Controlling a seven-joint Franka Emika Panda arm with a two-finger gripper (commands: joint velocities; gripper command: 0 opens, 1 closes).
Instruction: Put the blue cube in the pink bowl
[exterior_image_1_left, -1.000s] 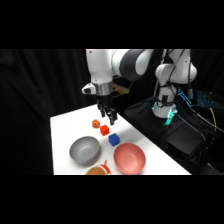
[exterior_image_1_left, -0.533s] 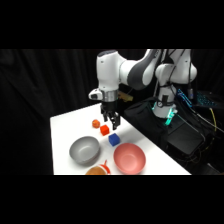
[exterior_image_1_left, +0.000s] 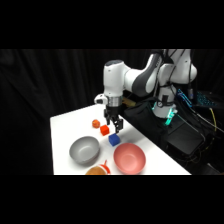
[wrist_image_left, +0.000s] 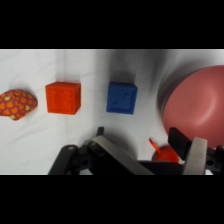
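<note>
The blue cube (exterior_image_1_left: 114, 140) lies on the white table (exterior_image_1_left: 67, 127) just behind the pink bowl (exterior_image_1_left: 129, 157). My gripper (exterior_image_1_left: 114, 126) hangs well above the cube and slightly behind it, open. In the wrist view the blue cube (wrist_image_left: 122, 97) sits just above the gap between my fingers (wrist_image_left: 107, 149), and the gripper (wrist_image_left: 150, 152) holds nothing. The pink bowl (wrist_image_left: 197, 102) fills the right side there, with nothing inside it.
An orange-red cube (exterior_image_1_left: 104, 130) (wrist_image_left: 63, 97) stands close beside the blue one. A small orange speckled object (exterior_image_1_left: 95, 123) (wrist_image_left: 17, 104) lies beyond it. A grey bowl (exterior_image_1_left: 84, 150) and an orange bowl (exterior_image_1_left: 97, 171) sit near the front edge. Black equipment (exterior_image_1_left: 175, 140) borders the table's right side.
The arm has lowered, bringing the gripper nearer to the blue cube but still well above it. Nothing on the table has moved.
</note>
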